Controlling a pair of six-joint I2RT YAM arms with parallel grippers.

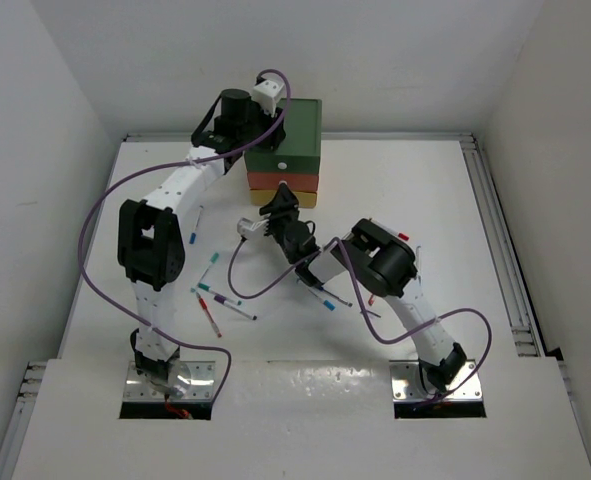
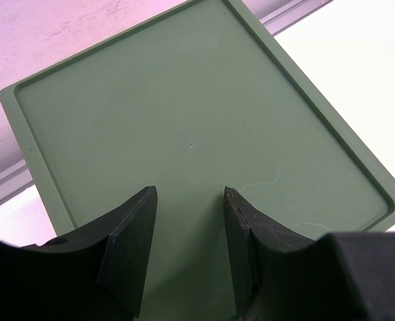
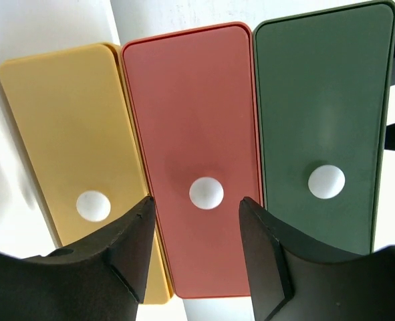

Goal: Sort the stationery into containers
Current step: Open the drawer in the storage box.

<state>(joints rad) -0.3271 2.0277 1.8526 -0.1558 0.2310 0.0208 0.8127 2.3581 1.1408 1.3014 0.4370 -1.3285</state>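
Right gripper [image 3: 196,200] straddles orange-red drawer knob [image 3: 206,192], visible from overhead.

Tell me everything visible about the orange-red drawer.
The orange-red drawer is the middle of three, between the yellow drawer and the dark green drawer. Its front looks like smooth matte plastic, with rounded corners, a raised rim and one white round knob. The right gripper, jaws open, straddles that knob; contact is unclear.

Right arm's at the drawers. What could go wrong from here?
Right fingers flank the orange-red drawer's round knob without gripping; closing may slip off.
Left fingers are open over the cabinet top; if not pressing, a pull may drag the cabinet.
Pens lie beside the right arm; it could sweep them.
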